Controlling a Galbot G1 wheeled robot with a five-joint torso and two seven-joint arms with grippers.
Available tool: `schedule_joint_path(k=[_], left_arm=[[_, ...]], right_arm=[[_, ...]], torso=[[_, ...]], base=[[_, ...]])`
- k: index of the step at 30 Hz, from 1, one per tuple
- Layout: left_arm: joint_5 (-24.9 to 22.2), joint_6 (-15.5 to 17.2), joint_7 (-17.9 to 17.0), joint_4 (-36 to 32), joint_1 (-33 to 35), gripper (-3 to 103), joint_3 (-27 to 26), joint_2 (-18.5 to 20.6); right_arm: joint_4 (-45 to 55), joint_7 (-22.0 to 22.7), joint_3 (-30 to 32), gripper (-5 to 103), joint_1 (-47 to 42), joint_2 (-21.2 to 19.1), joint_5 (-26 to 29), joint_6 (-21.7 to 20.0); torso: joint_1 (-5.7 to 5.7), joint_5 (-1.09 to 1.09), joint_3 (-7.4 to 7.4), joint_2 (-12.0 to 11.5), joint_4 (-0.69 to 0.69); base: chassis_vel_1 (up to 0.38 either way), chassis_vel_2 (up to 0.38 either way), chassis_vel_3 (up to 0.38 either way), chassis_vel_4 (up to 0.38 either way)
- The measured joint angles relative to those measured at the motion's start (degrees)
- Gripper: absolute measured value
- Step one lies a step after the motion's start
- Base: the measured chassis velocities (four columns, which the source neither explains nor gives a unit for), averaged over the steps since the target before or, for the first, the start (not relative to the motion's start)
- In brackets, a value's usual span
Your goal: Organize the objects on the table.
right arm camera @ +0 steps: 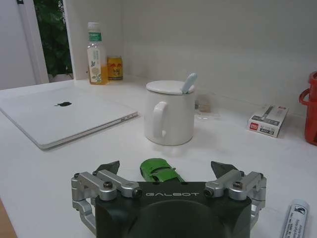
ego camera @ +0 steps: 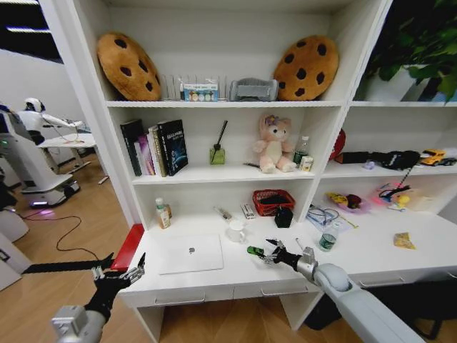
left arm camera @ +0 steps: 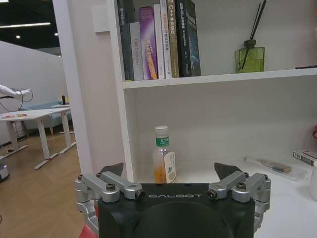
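Metal fingers of the right gripper stand spread wide over the table, one on each side of a small glossy green toy car that lies flat on the smooth white top and touches neither finger (in the head view the same gripper sits just right of the laptop). The slim silver laptop lies closed and flat near the front edge, its lid matte. Behind the car stands a round white ceramic mug with a lid and a spoon handle sticking out. A small clear bottle with a green band stands upright at the back wall. A white marker lies beside the right gripper. The left gripper hangs off the table's left front corner, its fingers also spread wide and empty.
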Motion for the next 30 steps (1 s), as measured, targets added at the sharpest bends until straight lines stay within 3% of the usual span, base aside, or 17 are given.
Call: schedule_joint_path(k=[13,14,16,17,19,21,23,24,27,28,30], left_arm=[[0.00,0.01,0.00,0.00,0.00,100,0.00,0.00],[0.00,0.00,0.00,0.00,0.00,100,0.00,0.00],[0.00,0.01,0.00,0.00,0.00,100,0.00,0.00],[0.00,0.01,-0.01,0.00,0.00,100,0.00,0.00],[0.00,0.01,0.00,0.00,0.00,100,0.00,0.00],[0.00,0.01,-0.01,0.00,0.00,100,0.00,0.00],[0.00,0.01,-0.01,0.00,0.00,100,0.00,0.00],[0.00,0.01,0.00,0.01,0.00,100,0.00,0.00],[0.00,0.01,-0.01,0.00,0.00,100,0.00,0.00],[0.00,0.01,0.00,0.00,0.00,100,0.00,0.00],[0.00,0.01,-0.01,0.00,0.00,100,0.00,0.00]], right_arm=[[-5.76,-1.94,-3.14,99,3.76,1.75,-2.88,2.74],[-6.18,-2.18,-3.25,89,3.84,1.89,-2.96,2.83],[-6.56,-2.63,-3.29,89,3.91,2.05,-3.02,2.95],[-6.79,-2.95,-3.29,78,3.94,2.19,-3.09,2.99],[-7.07,-3.32,-3.29,78,3.96,2.33,-3.12,3.12],[-7.40,-3.67,-3.35,57,4.08,2.52,-3.20,3.29],[-7.52,-3.77,-3.38,57,4.16,2.58,-3.21,3.33],[-7.69,-3.85,-3.47,46,4.28,2.69,-3.22,3.40],[-7.79,-3.93,-3.59,46,4.35,2.81,-3.23,3.47],[-7.84,-4.03,-3.66,36,4.40,2.90,-3.23,3.52],[-7.85,-4.18,-3.69,36,4.40,2.97,-3.23,3.61]], torso=[[0.00,0.00,0.00,0.00,0.01],[0.00,0.00,0.00,0.00,0.01],[0.00,0.00,0.00,0.00,0.01],[0.00,0.00,0.00,0.00,0.00],[0.00,0.00,0.00,0.00,0.01],[0.00,0.00,0.00,0.00,0.01],[0.00,0.00,0.00,0.00,0.01],[0.00,-0.01,-0.01,0.00,0.01],[0.00,-0.01,-0.01,0.00,0.00],[0.00,-0.01,-0.01,0.00,0.01],[0.00,-0.01,-0.01,0.00,0.01]], base=[[0.000,0.000,0.000,0.000],[0.000,0.000,0.000,0.000],[0.000,0.000,0.000,0.000],[0.000,0.000,0.000,0.000],[0.000,0.000,0.000,0.000],[0.000,0.000,0.000,0.000],[0.000,0.000,0.000,0.000],[0.000,0.000,0.000,0.000],[0.000,0.000,0.000,0.000],[0.000,0.000,0.000,0.000],[0.000,0.000,0.000,0.000]])
